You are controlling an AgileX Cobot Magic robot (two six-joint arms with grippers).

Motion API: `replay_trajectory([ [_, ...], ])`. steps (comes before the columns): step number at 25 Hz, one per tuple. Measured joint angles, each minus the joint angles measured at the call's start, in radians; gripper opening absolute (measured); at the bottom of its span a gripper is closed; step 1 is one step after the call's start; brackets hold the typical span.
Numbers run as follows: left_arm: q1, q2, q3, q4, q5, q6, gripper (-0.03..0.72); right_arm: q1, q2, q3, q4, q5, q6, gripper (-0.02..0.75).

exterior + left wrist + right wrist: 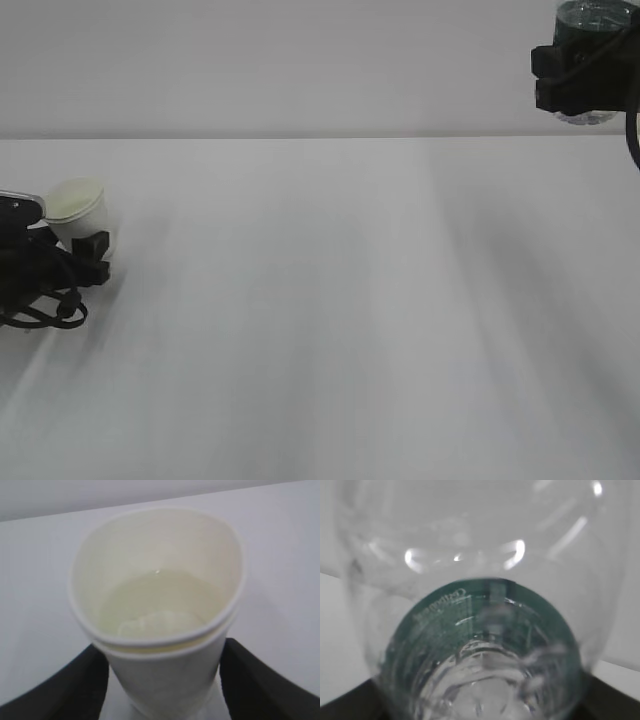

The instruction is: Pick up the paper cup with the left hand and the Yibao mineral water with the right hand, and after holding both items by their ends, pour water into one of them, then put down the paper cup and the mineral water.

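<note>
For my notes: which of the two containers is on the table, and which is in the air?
The paper cup rests on the table; the Yibao mineral water hangs high in the right hand.

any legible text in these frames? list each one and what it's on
Green label of the Yibao mineral water: pale lettering along its upper left edge, blurred and seen through the plastic, not readable.
Paper cup: plain, no print visible.
Exterior view: no text visible.
</note>
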State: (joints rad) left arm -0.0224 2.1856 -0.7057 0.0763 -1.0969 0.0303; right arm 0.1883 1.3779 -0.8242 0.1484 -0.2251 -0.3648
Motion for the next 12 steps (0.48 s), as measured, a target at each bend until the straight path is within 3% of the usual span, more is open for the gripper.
replay_trajectory([
  [8,0.0,0.0,0.0,-0.001,-0.021,0.0,0.492,0.0,0.0,0.0,0.0,0.002,0.0,0.452],
  [12,0.0,0.0,0.0,0.0,-0.033,0.0,0.531,0.0,0.0,0.0,0.0,0.002,0.0,0.452],
])
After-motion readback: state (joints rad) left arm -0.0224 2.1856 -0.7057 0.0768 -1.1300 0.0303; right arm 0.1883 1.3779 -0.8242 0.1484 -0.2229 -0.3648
